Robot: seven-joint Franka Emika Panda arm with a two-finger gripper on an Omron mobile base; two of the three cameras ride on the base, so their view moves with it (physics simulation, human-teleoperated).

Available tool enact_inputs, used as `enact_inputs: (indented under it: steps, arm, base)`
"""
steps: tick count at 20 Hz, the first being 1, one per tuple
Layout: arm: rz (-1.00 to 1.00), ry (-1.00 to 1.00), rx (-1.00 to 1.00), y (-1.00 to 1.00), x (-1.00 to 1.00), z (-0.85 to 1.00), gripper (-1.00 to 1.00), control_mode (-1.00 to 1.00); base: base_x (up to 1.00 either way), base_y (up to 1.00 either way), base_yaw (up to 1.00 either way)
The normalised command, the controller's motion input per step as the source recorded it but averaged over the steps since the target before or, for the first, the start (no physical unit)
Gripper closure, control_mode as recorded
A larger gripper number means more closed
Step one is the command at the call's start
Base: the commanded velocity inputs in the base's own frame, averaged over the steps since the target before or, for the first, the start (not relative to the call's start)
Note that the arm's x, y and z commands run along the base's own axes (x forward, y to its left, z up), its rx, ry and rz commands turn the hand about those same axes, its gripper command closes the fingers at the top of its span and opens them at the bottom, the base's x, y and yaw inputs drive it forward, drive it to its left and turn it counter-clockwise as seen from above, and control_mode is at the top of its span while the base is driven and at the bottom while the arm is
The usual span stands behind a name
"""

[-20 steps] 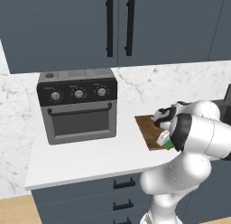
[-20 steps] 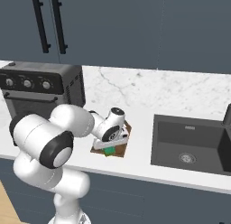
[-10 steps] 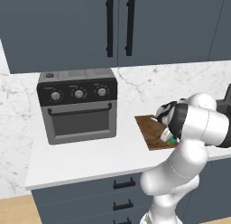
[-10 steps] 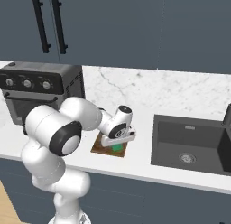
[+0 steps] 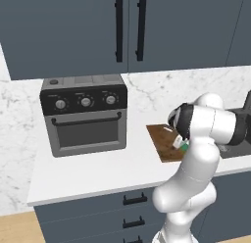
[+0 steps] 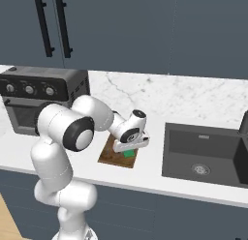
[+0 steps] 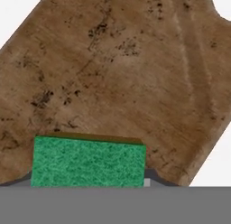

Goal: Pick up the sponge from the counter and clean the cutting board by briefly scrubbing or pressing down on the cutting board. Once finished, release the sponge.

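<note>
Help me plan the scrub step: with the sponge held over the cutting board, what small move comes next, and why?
Probably press straight down. The gripper is shut on the sponge, directly over the cutting board; contact is not clearly visible, so a short downward push, then a scrub, seems right before releasing.

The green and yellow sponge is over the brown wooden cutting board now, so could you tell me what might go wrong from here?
1. The green and yellow sponge sits near the dark brown wooden cutting board's edge toward the sink, so a scrub that way might run off onto the white marble counter.
2. The gripper is shut on it; hard pressing could shift the board.
</note>
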Motion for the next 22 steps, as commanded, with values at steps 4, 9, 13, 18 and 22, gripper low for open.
enact_inputs:
  steps: [4, 9, 13, 18, 22]
  arm:
    - [0.0, 0.0, 0.01, -0.09, 0.86, -0.18, 1.0, -1.0]
    - [0.0, 0.0, 0.0, -0.15, 1.0, -0.04, 1.0, -1.0]
    - [0.0, 0.0, 0.0, -0.15, 1.0, -0.03, 1.0, -1.0]
    - [0.0, 0.0, 0.02, -0.17, 1.0, -0.06, 1.0, -1.0]
    - [0.0, 0.0, 0.02, -0.05, 0.39, 0.0, 1.0, -1.0]
  base:
    - [0.0, 0.0, 0.0]
    - [0.0, 0.0, 0.0]
    - [0.0, 0.0, 0.0]
    - [0.0, 0.0, 0.0]
    - [0.0, 0.0, 0.0]
